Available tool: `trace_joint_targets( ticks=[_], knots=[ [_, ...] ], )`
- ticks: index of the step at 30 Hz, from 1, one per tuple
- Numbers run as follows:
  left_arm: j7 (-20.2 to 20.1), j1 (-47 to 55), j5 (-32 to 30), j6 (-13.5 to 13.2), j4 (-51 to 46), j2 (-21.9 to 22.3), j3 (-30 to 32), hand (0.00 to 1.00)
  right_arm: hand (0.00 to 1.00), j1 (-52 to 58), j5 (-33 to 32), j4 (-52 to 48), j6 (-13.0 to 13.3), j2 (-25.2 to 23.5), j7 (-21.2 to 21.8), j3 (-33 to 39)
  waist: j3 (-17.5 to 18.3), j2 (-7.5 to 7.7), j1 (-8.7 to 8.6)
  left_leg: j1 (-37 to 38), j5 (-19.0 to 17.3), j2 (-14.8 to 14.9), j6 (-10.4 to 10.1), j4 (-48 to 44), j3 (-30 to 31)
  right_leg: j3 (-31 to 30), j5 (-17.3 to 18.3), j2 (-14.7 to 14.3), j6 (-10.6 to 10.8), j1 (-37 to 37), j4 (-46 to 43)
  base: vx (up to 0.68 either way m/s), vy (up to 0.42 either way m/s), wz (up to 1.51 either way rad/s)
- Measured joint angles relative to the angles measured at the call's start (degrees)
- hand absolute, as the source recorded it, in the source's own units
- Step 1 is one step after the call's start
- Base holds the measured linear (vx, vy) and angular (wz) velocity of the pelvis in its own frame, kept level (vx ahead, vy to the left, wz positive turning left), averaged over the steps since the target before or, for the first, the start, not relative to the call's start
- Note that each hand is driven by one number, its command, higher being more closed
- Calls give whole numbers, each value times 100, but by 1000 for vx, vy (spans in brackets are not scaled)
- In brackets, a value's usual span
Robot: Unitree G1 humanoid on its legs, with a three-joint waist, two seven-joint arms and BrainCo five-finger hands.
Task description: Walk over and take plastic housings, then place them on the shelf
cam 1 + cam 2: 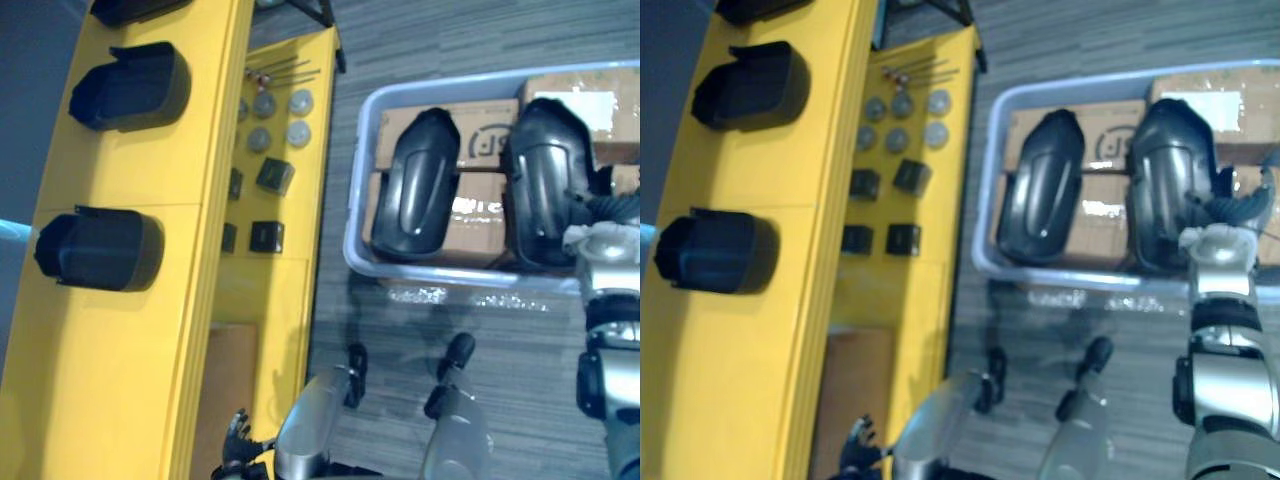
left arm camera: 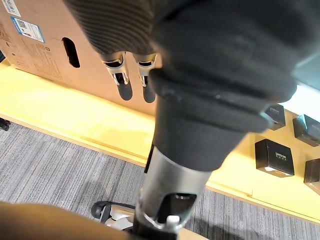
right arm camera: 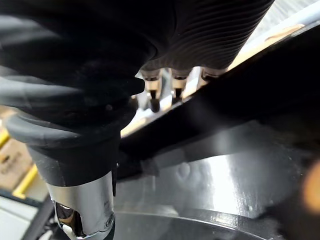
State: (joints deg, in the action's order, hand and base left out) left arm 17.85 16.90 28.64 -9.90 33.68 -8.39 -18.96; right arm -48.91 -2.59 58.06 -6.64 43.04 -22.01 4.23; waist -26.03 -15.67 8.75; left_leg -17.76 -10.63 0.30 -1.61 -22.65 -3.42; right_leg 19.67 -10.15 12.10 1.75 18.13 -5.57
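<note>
Grey carpet floor (image 1: 470,60) carries a yellow shelf (image 1: 120,320) at frame left and a grey bin (image 1: 358,235) at upper right. Two plastic housings (image 1: 415,185) lie in the bin. The left wrist view adds a cardboard box (image 2: 45,45). The left robot hand (image 2: 122,80) hangs spread beside it. The right robot hand (image 3: 154,90) has its fingers curled over the edge of the right housing (image 1: 545,180).
</note>
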Motion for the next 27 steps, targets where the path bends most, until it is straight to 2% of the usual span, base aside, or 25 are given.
trace_joint_targets(
  ticks=[6, 12, 16, 20, 27],
  knots=[
    [0, -21, 1, -1, 23, -3, -7, 0, 100, -155, 310, 233, -231, 316, 386, -227, 4, -20, 16, -57, 0, -1, 0, -3, 23, 50, 14, 15, -10, 54, -37, -6, 10, 2],
    [-10, -91, 1, -32, 138, -4, -41, 0, 100, -206, 1096, 443, -460, 619, 781, -384, 38, -65, 42, -155, 1, 3, -1, -10, 57, 67, 80, 29, -2, 172, -139, -4, 7, 1],
    [-12, -138, 1, -53, 232, -3, -141, 0, 100, -252, 1593, 616, -661, 644, 1084, -512, 92, -132, 94, -147, 1, 2, -1, -5, 104, 101, 149, 41, 6, 179, -226, 6, 16, 5],
    [-7, -171, 0, -118, 238, -3, -186, 0, 100, -258, 2189, 717, -1023, 644, 1311, -721, 98, -129, 161, -150, 1, -13, 0, -6, 149, 154, 190, 79, 8, 177, -295, -11, 18, 6],
    [-7, -165, -1, -141, 239, -10, -199, 0, 100, -332, 2655, 801, -1216, 644, 1454, -738, 98, -129, 162, -207, 5, -41, 6, -11, 235, 230, 193, 106, 11, 172, -307, -18, 32, 7]
  ],
)
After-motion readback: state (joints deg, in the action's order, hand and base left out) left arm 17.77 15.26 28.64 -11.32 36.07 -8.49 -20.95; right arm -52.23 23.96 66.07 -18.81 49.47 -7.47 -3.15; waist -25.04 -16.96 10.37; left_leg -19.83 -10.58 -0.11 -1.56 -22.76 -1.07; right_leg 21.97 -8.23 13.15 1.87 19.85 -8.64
